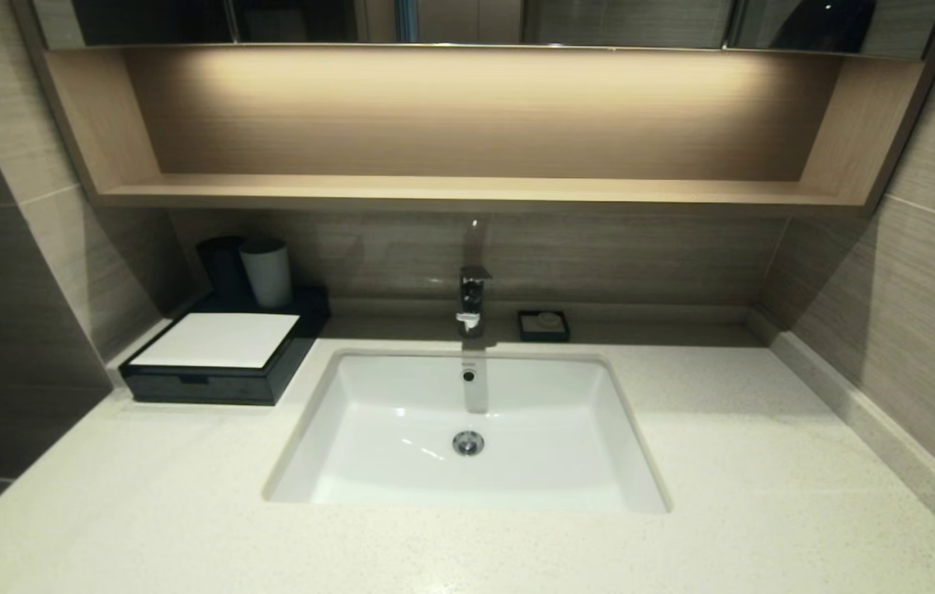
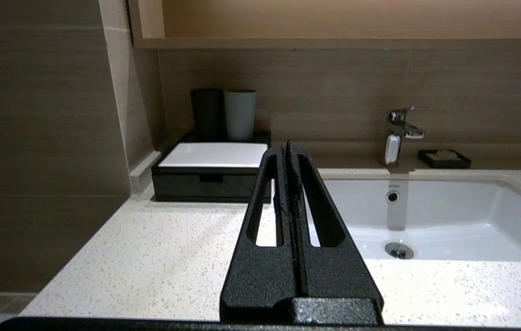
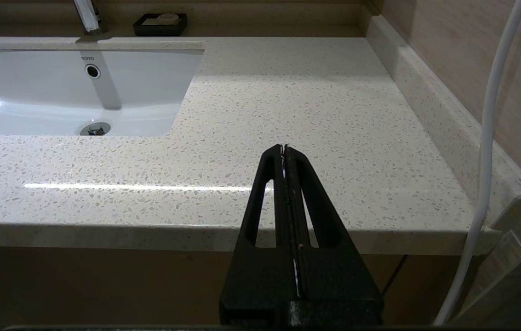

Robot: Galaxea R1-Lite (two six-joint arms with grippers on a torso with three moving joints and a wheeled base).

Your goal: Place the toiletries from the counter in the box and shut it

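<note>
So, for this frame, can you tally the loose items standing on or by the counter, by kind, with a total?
Cups: 2, one black, one grey
Box with white top: 1, drawer pushed in
Soap dish: 1
Toiletries on the counter: 0 visible
Total: 4

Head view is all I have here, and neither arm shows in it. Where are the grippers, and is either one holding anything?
Observer: The left gripper is shut and empty. It is near the front edge of the pale speckled stone counter, pointing towards the low black box with the white top panel.
Operator: And the right?
Observer: The right gripper is shut and empty too, off the counter's front edge, right of the sink.
Operator: Anything close to that arm?
Observer: A white cable hangs beside it, along the right wall.
</note>
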